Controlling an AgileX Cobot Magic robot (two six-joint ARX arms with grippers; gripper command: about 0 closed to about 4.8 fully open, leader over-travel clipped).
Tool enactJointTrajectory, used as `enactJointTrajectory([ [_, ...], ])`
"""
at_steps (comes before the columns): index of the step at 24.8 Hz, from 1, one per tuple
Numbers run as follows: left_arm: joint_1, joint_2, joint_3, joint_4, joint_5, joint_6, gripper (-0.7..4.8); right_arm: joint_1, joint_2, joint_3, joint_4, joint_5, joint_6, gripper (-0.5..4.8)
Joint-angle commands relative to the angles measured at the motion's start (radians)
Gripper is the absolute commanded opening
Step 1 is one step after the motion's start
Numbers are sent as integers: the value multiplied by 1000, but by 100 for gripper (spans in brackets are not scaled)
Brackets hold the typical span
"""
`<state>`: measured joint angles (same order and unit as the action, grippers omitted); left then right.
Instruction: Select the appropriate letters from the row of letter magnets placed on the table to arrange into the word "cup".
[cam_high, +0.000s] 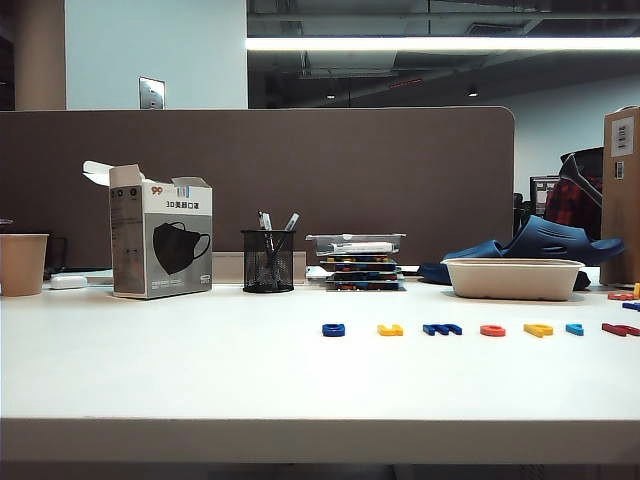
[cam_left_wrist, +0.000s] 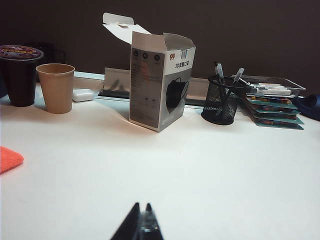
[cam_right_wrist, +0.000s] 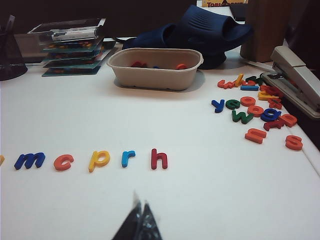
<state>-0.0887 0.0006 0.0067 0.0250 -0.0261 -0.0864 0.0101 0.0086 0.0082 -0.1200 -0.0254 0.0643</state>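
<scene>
Exterior view: neither arm shows. The row (cam_high: 480, 329) lies along the table (cam_high: 200, 380) toward the right, letters spaced apart so each can be picked singly: the red-orange c (cam_high: 492, 330), a yellow letter (cam_high: 390, 329) to its left that I take for the u, and the yellow p (cam_high: 538, 329) to its right. Behind stand a mask box (cam_high: 160, 240), a pen cup (cam_high: 268, 260) and a tray (cam_high: 512, 278).

Left wrist view: the left gripper (cam_left_wrist: 141, 225) is held level well above bare table, its fingers pressed together and empty. No letters lie ahead of it; the box (cam_left_wrist: 160, 85), a paper cup (cam_left_wrist: 56, 87) and the pen cup (cam_left_wrist: 221, 100) stand well beyond.

Right wrist view: the right gripper (cam_right_wrist: 140, 222) is likewise closed on nothing. The row runs just ahead of the fingertips: m (cam_right_wrist: 30, 160), c (cam_right_wrist: 63, 162), p (cam_right_wrist: 99, 160), r (cam_right_wrist: 127, 158), h (cam_right_wrist: 159, 159); the u is cut off at the frame edge. A loose pile of letters (cam_right_wrist: 257, 112) and a stapler (cam_right_wrist: 295, 75) sit off to one side, the tray (cam_right_wrist: 155, 67) farther ahead. Nothing blocks the reach, though neighbouring letters sit close.
</scene>
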Motion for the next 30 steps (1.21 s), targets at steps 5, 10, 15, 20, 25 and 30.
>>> enactJointTrajectory([
  [5, 0, 1, 3, 11, 5, 0, -5, 0, -11, -8, 19, 4, 3, -1],
  [10, -3, 1, 5, 25, 42, 0, -5, 0, -11, -8, 20, 0, 3, -1],
  [15, -3, 1, 52, 10, 73, 0, -5, 0, -11, -8, 19, 0, 3, -1],
  [20, -3, 1, 219, -167, 76, 0, -5, 0, -11, -8, 20, 0, 3, -1],
  [25, -3, 10, 401, -351, 118, 0, -5, 0, -11, -8, 20, 0, 3, -1],
  [30, -3, 80, 612, -544, 164, 0, -5, 0, -11, -8, 20, 0, 3, -1],
])
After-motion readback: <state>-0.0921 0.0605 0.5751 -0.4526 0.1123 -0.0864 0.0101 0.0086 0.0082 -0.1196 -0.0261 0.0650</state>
